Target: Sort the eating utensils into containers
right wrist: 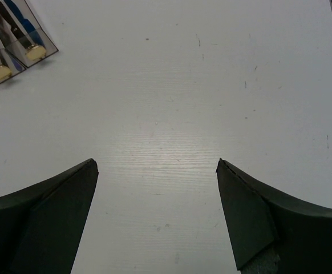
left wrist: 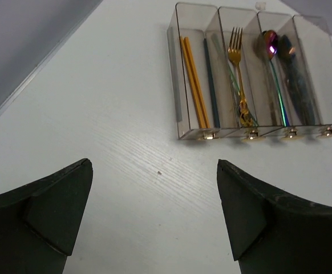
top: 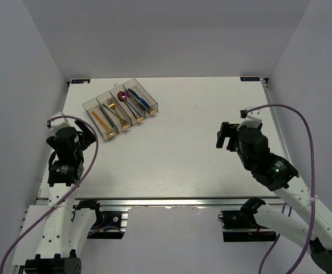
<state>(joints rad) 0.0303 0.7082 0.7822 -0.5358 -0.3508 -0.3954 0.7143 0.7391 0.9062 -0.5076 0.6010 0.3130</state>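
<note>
Cutlery appears fully sorted, so the task looks to be at its closing step. The left gripper (left wrist: 154, 165) hangs over bare table (top: 183, 148) on the near-left side of the containers (top: 88, 105). Its fingers are spread wide and hold nothing.

The containers sit at an angle toward the far left of the table, four narrow bins joined in a row. From the left wrist view, the leftmost bin holds the wooden chopsticks (left wrist: 194, 80) with a dark one beside them. The next holds the gold fork (left wrist: 238, 63) over a green one. The third holds the purple-gold spoon (left wrist: 270, 43) next to a dark utensil. From above, the blue knife (top: 138, 97) lies in the rightmost bin. No loose piece shows on the table around the containers.

The right gripper (right wrist: 157, 162) is well apart from the containers, off to their right. Its fingers are parted as well, with only tabletop between them.

Judging by this, the next move calls for no further grasp. At most it needs a check that nothing lies hidden behind the arms, then both arms can draw back to rest.
</note>
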